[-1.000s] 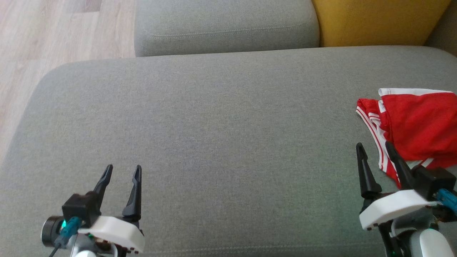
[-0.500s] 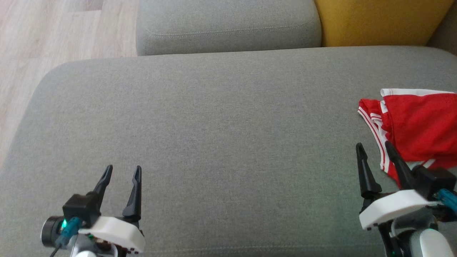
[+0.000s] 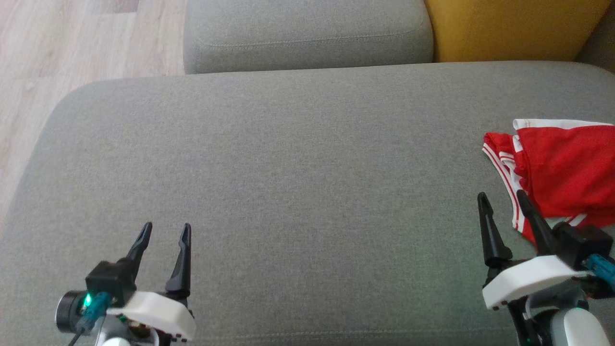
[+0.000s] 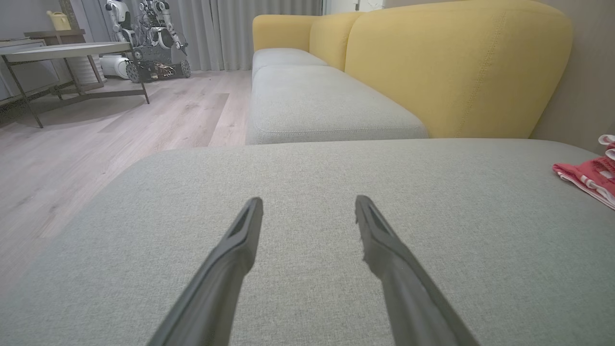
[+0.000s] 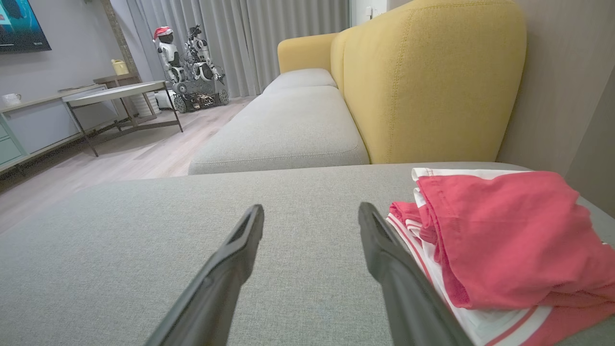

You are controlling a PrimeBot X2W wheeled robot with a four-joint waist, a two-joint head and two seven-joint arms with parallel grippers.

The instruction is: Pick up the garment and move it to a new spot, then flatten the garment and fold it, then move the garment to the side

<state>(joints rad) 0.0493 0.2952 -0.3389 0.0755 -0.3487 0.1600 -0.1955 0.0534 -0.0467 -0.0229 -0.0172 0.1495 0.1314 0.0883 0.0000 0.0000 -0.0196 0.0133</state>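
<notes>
While both arms hung low over the grey seat cushion [image 3: 298, 182], the left gripper [image 3: 167, 227] was wide open and empty. The right gripper [image 3: 501, 196] was also fully open, holding nothing, just beside the red-and-white garment [image 3: 562, 168]. Garment lay folded at the cushion's right edge, near the yellow backrest [image 3: 509, 29].

Grey seat cushion [image 3: 288, 168] meets yellow backrest [image 3: 504, 29]; wooden floor [image 3: 72, 48] alongside; table [image 5: 115, 91] beyond, near curtains [image 5: 269, 29].
</notes>
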